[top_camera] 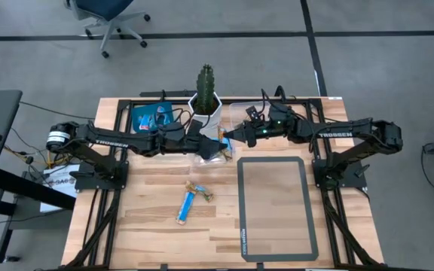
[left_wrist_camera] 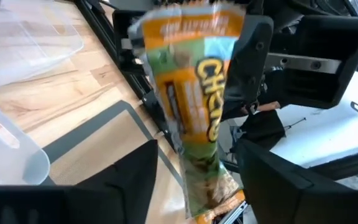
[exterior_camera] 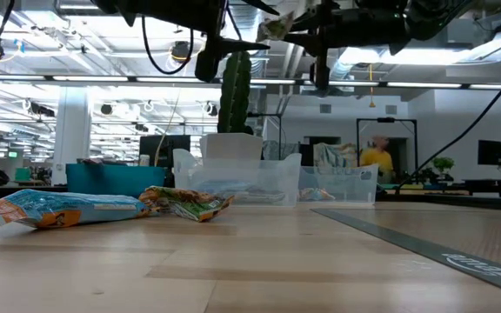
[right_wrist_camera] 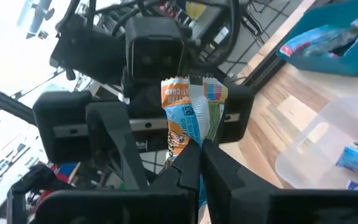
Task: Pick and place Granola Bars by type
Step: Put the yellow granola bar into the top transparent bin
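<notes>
The wooden table (top_camera: 157, 226) is carrying everything, and a big grey-framed mat (top_camera: 276, 207) is lying on its right half. At the far edge a white pot with a cactus (top_camera: 205, 94) is standing between a blue tray (top_camera: 145, 114) on the left and clear plastic containers (exterior_camera: 233, 178) around the middle. Both dark arms are reaching in over the far centre and meeting nose to nose.

The left gripper (top_camera: 215, 147) is facing the right one with its fingers (left_wrist_camera: 135, 180) spread apart, released, an orange and green granola bar (left_wrist_camera: 197, 118) hanging between them without being pinched. The right gripper (top_camera: 228, 135) is clenching its fingers (right_wrist_camera: 219, 168) on one end of that same bar, up in the air above the containers.

Nearer on the bare wood, left of the mat, two more bars are lying: a light blue bar (top_camera: 184, 207) and, touching its far end, a brown-gold bar (top_camera: 199, 190). More blue-wrapped bars (right_wrist_camera: 328, 40) are sitting in the blue tray.
</notes>
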### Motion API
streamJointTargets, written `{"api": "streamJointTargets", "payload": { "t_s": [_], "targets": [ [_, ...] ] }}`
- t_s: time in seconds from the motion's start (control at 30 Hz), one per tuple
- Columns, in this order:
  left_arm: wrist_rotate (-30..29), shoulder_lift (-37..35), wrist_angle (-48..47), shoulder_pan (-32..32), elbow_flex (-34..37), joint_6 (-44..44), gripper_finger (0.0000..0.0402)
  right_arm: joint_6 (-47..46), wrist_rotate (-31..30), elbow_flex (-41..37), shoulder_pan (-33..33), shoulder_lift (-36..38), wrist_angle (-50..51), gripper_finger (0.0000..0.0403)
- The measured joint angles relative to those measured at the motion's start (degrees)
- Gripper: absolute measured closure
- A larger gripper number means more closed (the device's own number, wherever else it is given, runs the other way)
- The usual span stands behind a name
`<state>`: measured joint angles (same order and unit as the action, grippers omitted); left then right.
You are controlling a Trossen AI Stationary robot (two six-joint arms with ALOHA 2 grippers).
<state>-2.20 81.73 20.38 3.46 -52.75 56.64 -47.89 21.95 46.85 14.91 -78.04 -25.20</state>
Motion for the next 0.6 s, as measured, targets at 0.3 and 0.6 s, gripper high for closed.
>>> {"api": "streamJointTargets", "payload": {
  "t_s": [0.3, 0.6],
  "targets": [
    [2.26, 0.00, -0.65, 0.05, 0.00, -1.66, 0.0166, 3.34, 8.52, 0.01, 4.35, 0.07, 8.62, 0.0403],
    [6.45, 0.00, -3.76, 0.03, 0.00, -3.45, 0.0166, 12.19, 17.60, 0.00, 13.41, 0.07, 25.38, 0.0403]
  ]
}}
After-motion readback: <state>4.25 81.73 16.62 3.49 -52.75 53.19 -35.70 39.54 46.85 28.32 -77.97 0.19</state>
